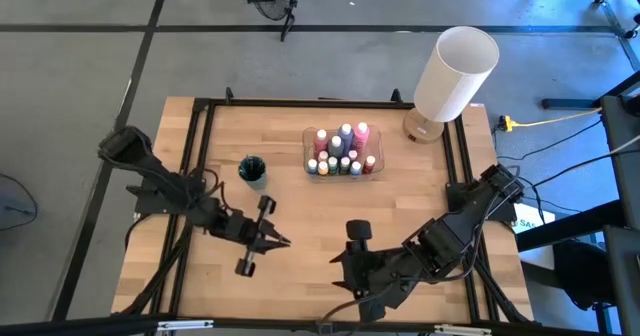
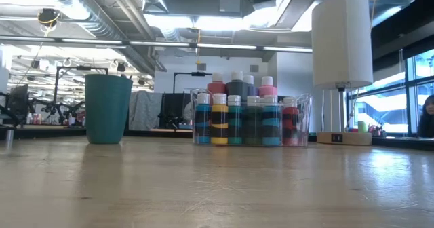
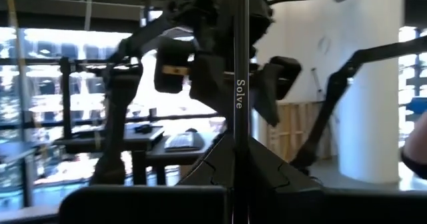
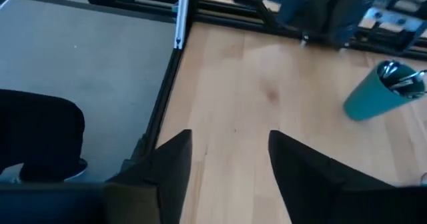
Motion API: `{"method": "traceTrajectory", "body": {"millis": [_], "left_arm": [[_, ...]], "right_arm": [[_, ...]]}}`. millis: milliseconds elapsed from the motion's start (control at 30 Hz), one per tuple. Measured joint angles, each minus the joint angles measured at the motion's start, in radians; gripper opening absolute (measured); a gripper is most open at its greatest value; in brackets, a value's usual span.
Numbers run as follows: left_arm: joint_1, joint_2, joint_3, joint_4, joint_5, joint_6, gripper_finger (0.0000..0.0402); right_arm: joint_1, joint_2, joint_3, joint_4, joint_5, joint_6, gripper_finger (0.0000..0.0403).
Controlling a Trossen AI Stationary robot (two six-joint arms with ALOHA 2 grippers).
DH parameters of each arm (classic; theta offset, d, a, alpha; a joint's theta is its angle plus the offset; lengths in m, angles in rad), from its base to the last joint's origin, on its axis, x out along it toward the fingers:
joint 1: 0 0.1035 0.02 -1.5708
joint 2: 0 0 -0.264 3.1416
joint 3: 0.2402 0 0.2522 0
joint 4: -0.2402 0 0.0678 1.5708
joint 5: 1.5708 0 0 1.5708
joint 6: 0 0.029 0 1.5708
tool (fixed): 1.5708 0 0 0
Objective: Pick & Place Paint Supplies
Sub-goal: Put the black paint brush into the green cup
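Note:
A thin dark paintbrush (image 3: 239, 64) with the word "Solve" on its handle stands between the fingers of my left gripper (image 3: 239, 159), which is shut on it over the table's near left part (image 1: 283, 241). A teal cup (image 1: 252, 169) holds more brushes (image 4: 402, 79) and rests on its base left of centre. Paint bottles with white caps stand in a clear tray (image 1: 340, 152) at mid-table. My right gripper (image 4: 230, 144) hangs open over bare wood near the front edge (image 1: 343, 273), holding nothing. My left gripper pinches the paintbrush's dark handle (image 3: 239, 127) between its two fingers. The brush lies across the fingers. Its one end runs out of the wrist view, and the fingers hide the rest. It touches neither the table nor the cup.
A tall white cylindrical lamp (image 1: 455, 71) on a wooden base stands at the far right corner. A black frame (image 1: 200, 126) runs along the table's edges. Bare wood (image 1: 310, 216) lies between the cup, the tray and the two grippers.

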Motion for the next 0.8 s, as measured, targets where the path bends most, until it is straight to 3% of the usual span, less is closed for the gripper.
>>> {"method": "traceTrajectory", "body": {"millis": [167, 400, 800], "left_arm": [[0.008, 0.104, 0.037, 0.079, 0.068, -0.006, 0.0004], [0.008, 0.221, 0.113, 0.136, 0.076, 0.018, 0.0004], [0.02, 0.312, 0.219, 0.138, 0.086, 0.063, 0.0004]], "right_arm": [[-0.016, 0.0, 0.0, 0.001, 0.06, 0.019, 0.0245], [-0.032, 0.0, 0.0, 0.038, 0.162, -0.051, 0.0311], [-0.04, 0.024, 0.0, 0.195, 0.149, -0.191, 0.0319]]}}
